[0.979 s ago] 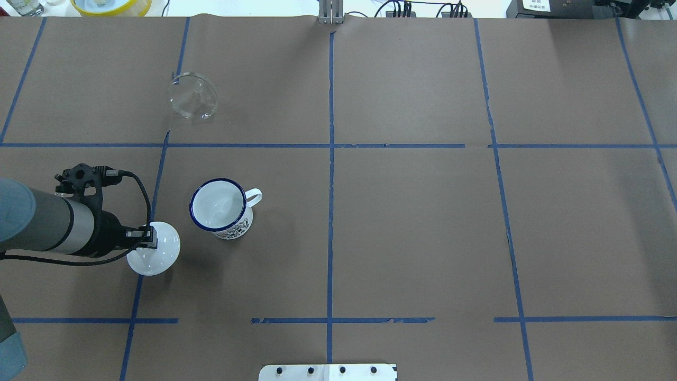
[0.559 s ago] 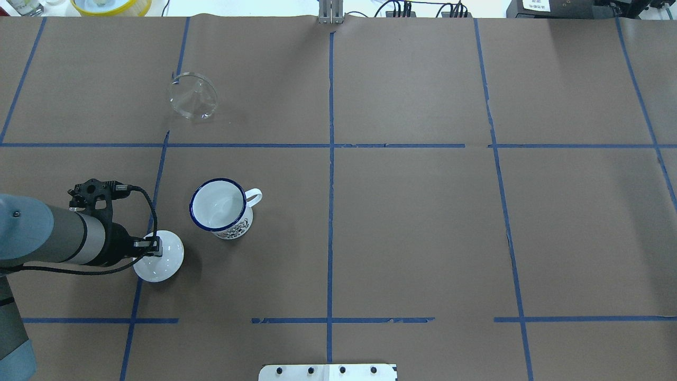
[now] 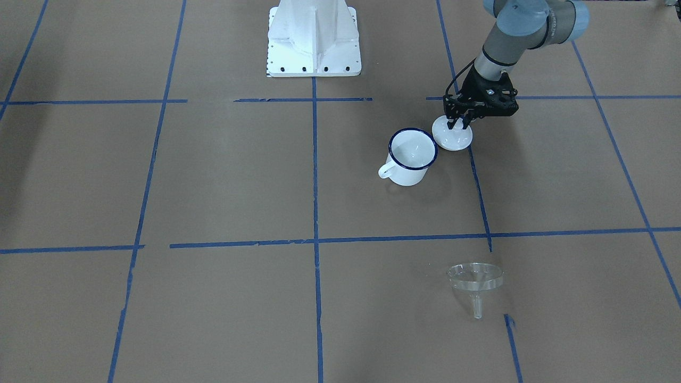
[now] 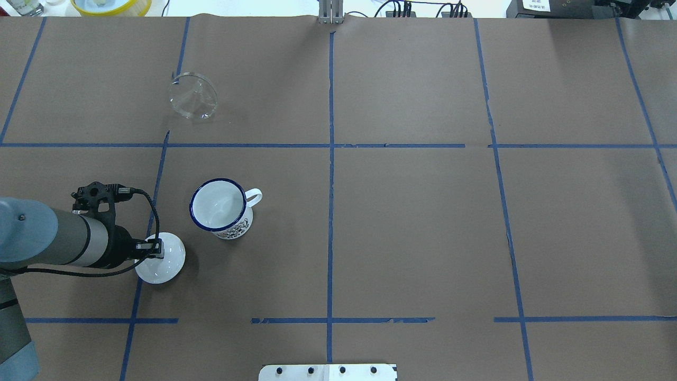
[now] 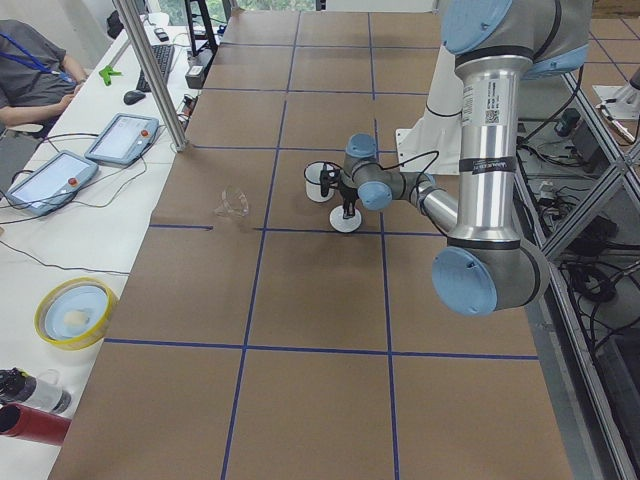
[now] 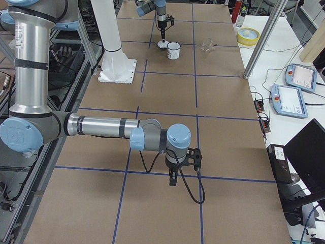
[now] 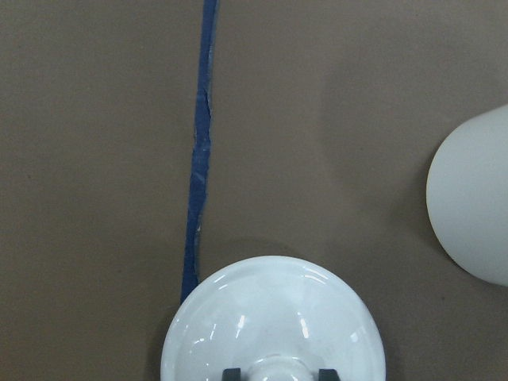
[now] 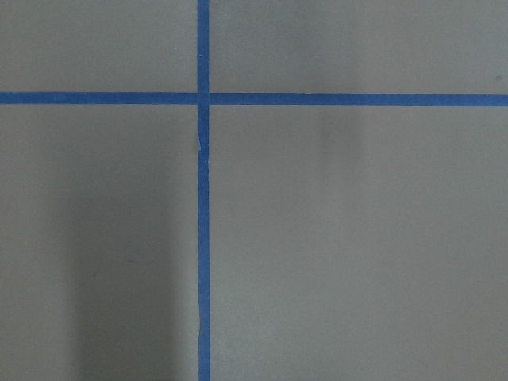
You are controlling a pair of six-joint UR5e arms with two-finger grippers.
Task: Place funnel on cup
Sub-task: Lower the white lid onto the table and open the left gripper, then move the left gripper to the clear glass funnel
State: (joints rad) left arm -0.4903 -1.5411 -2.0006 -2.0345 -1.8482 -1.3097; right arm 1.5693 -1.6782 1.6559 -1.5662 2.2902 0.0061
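Clear, glass-like funnel [image 4: 193, 96] lies tipped over on the tabletop [image 4: 412, 222], well apart from the enamel mug [image 4: 218, 206], on the side away from the robot. It looks light, stiff, slick and breakable, so a gentle pinch across the cone's rim wall seems safer than the thin stem. The left tool [image 4: 153, 247] is closed narrowly on the knob of a white knobbed lid [image 4: 164, 262] near the mug. The right tool [image 6: 173, 178] is fully open.

Robotics lab: an operator [image 5: 30, 75] is sitting by teach pendants [image 5: 122, 138], blue tape [image 4: 330, 211] gridding the paper-covered surface [image 4: 423, 222].
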